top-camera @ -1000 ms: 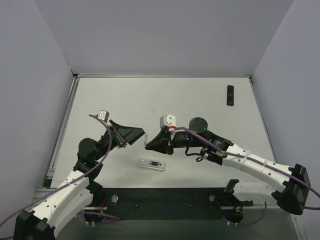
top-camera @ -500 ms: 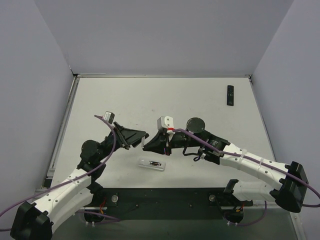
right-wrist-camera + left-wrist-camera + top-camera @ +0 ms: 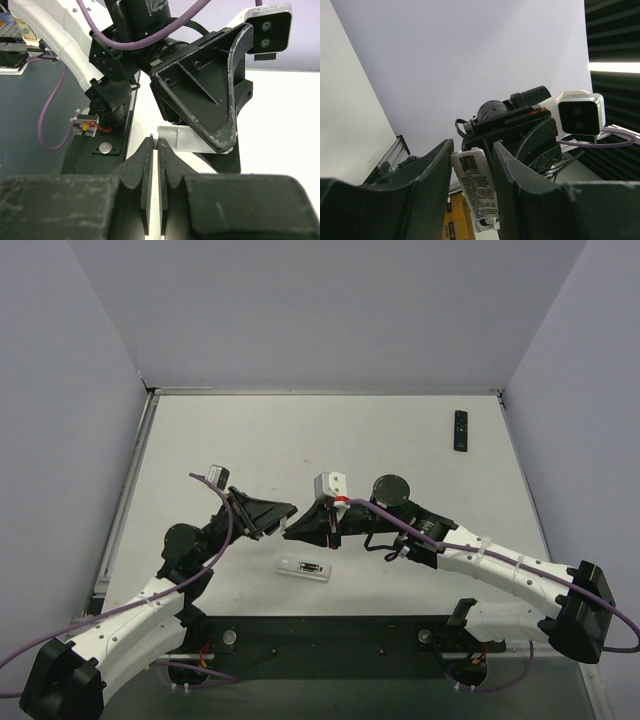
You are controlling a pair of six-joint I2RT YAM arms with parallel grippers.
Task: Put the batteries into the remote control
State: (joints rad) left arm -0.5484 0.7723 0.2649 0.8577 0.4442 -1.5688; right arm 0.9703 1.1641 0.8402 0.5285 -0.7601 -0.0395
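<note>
Two grippers meet mid-frame: right gripper pinches white labelled piece by thin edge; left gripper flanks it, clamp unclear. Likely handover for better grip.

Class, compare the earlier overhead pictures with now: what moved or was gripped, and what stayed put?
The left gripper moved right to meet the right gripper, its jaws narrowing around the white, label-printed battery cover; a firm grip is not yet clear. The right gripper edged left, still shut on that cover. The white remote and the far black remote stayed put.
</note>
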